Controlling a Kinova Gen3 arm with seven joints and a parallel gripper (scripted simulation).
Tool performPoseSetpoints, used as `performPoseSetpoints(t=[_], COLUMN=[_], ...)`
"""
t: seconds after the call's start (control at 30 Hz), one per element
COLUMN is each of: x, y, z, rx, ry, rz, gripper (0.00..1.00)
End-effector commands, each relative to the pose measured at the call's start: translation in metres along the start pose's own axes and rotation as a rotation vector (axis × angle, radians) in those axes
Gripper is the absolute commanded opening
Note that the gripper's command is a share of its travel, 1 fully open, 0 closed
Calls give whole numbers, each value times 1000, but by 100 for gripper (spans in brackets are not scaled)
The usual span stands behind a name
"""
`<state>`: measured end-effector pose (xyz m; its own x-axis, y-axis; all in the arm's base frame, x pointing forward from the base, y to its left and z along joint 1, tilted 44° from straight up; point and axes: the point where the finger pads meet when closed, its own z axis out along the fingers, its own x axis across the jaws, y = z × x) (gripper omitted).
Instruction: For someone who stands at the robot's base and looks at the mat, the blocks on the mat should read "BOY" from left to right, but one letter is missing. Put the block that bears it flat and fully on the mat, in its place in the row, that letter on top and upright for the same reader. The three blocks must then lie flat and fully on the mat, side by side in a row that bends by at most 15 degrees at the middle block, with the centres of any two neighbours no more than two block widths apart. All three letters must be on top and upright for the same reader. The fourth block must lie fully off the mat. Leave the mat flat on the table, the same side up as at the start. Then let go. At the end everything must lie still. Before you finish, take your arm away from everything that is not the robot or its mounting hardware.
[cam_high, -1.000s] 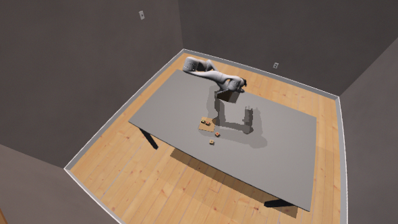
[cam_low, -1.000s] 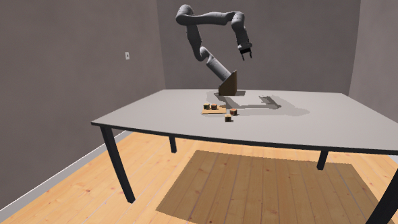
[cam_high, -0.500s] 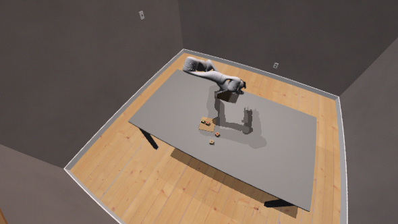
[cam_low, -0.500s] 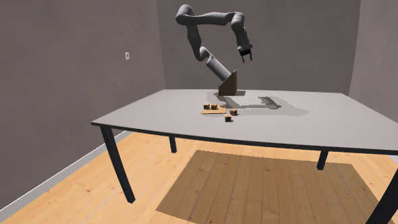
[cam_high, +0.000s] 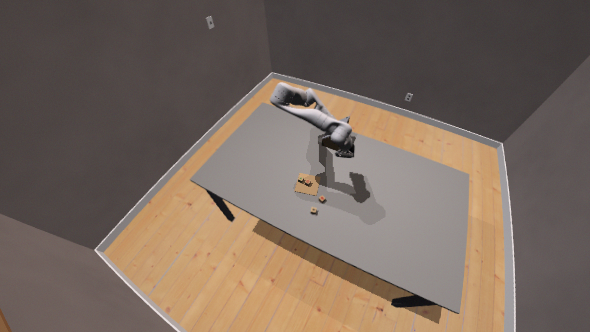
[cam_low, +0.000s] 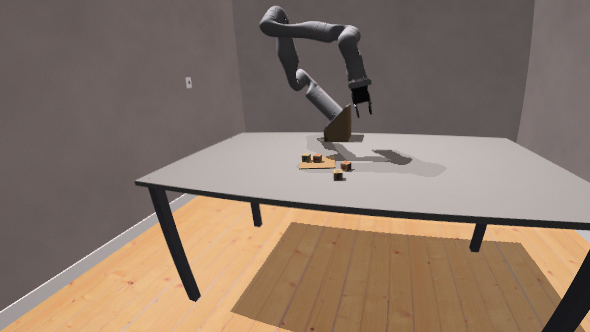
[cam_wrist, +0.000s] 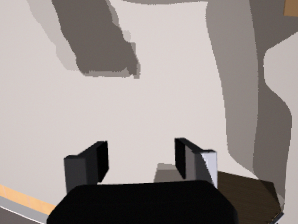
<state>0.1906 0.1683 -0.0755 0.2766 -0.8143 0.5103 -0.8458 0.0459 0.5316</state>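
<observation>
A tan mat (cam_high: 303, 189) (cam_low: 314, 165) lies on the grey table (cam_high: 410, 210) (cam_low: 250, 160). Two blocks stand side by side on the mat's far part, one (cam_high: 302, 179) (cam_low: 306, 158) beside the other (cam_high: 309, 182) (cam_low: 317, 158); their letters are too small to read. Two more blocks lie off the mat on the table: a reddish one (cam_high: 323, 199) (cam_low: 346, 165) close to the mat's corner and a tan one (cam_high: 313, 210) (cam_low: 338, 175) nearer the table's front edge. My gripper (cam_high: 345, 151) (cam_low: 363, 111) (cam_wrist: 141, 153) is open and empty, hanging high above the table near the arm's base, well away from the blocks. The wrist view shows mostly bare table and shadows.
The arm's brown base pedestal (cam_low: 339, 127) stands on the table behind the mat. The arm's shadow (cam_low: 400, 162) falls across the table to the right of the blocks. Wooden floor (cam_high: 210, 260) surrounds the table.
</observation>
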Motion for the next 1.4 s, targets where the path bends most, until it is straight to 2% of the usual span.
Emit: performPoseSetpoints(t=[0.0, 0.2, 0.27, 0.43, 0.57, 0.77, 1.37], x=[14, 57, 57, 88, 104, 114, 114], y=[-32, -117, -117, -168, -193, -207, -208], z=[-3, -18, -18, -35, -47, -54, -55], rx=[75, 273, 273, 397, 460, 497, 499], ry=[24, 109, 109, 176, 214, 238, 239], rz=[3, -13, -13, -31, -43, -51, -52], gripper=[100, 100, 100, 100, 100, 100, 100])
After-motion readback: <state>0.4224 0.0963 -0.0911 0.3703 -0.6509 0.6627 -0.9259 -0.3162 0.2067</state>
